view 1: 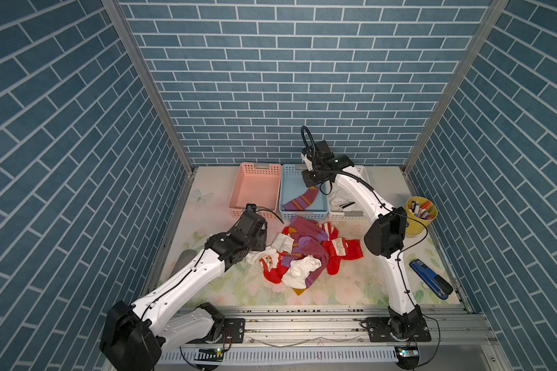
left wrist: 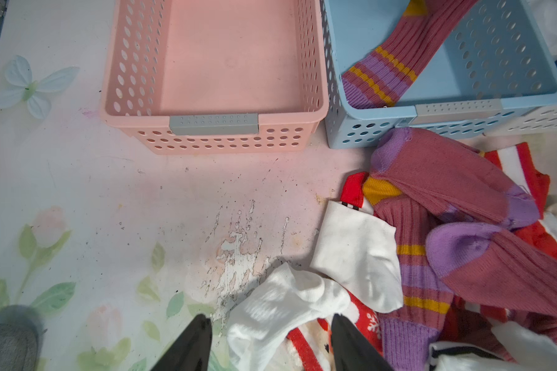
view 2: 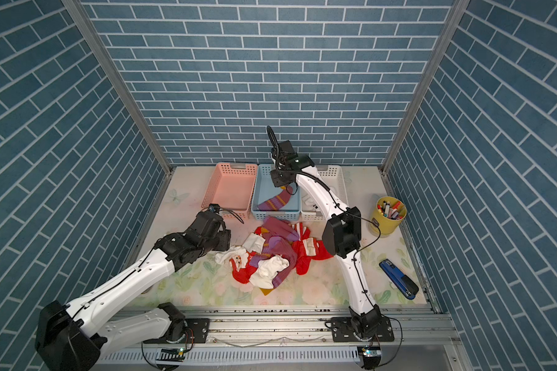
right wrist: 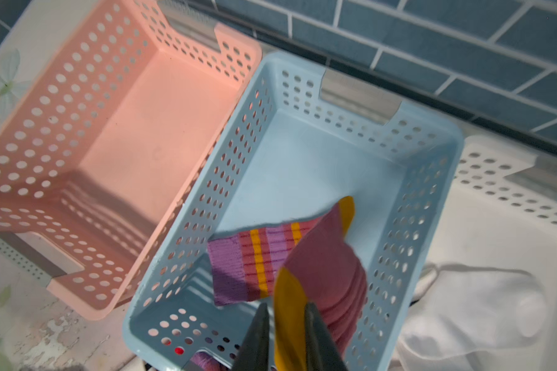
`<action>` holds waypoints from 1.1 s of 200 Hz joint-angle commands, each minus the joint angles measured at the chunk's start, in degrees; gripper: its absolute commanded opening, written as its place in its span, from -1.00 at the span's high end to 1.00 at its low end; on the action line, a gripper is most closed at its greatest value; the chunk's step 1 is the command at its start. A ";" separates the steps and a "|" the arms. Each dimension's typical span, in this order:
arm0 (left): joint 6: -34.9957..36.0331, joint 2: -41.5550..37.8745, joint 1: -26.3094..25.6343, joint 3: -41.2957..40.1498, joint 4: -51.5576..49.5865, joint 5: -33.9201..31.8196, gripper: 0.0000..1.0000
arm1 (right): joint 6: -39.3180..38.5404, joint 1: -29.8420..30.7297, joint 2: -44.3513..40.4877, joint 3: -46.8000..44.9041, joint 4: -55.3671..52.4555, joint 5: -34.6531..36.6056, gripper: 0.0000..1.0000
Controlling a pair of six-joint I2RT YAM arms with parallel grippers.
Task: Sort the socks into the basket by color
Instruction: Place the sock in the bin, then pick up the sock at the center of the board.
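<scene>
Our right pincer [right wrist: 287, 308] pinches the purple sock [right wrist: 238, 266] over the blue basket [right wrist: 303, 167], bottom of frame; left pincer [left wrist: 269, 318] is spread. If fabric snags, we'll drag it back out.

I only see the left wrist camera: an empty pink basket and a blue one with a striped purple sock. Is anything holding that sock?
Observer: The right gripper hangs over the blue basket; the yellow end of the purple sock sits between its jaws, but I cannot tell if it is pinched.
Operator: What is in the white basket beside it?
Observer: A white sock lies in it.
Operator: Anything else around?
Observer: A yellow cup of markers and a blue stapler, by the right arm.
</scene>
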 commanded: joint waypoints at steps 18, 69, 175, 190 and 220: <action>-0.05 -1.09 0.35 -0.65 -0.84 -0.15 -0.33 | 0.97 0.35 -8.21 -5.75 2.79 -3.02 0.11; 0.33 -0.34 0.38 -1.10 1.41 2.77 -0.35 | 3.18 0.42 -18.33 -17.56 7.04 -2.66 0.04; 0.90 6.51 -2.29 -0.28 9.34 11.83 -0.33 | 11.35 0.49 -44.93 -55.90 19.49 1.82 -0.04; 0.86 8.72 -3.58 0.92 9.85 11.87 -0.33 | 12.42 0.50 -47.04 -59.45 20.06 1.89 -0.04; 0.63 13.69 -6.43 3.30 11.75 12.50 -0.33 | 14.09 0.48 -50.98 -65.12 20.39 2.74 -0.05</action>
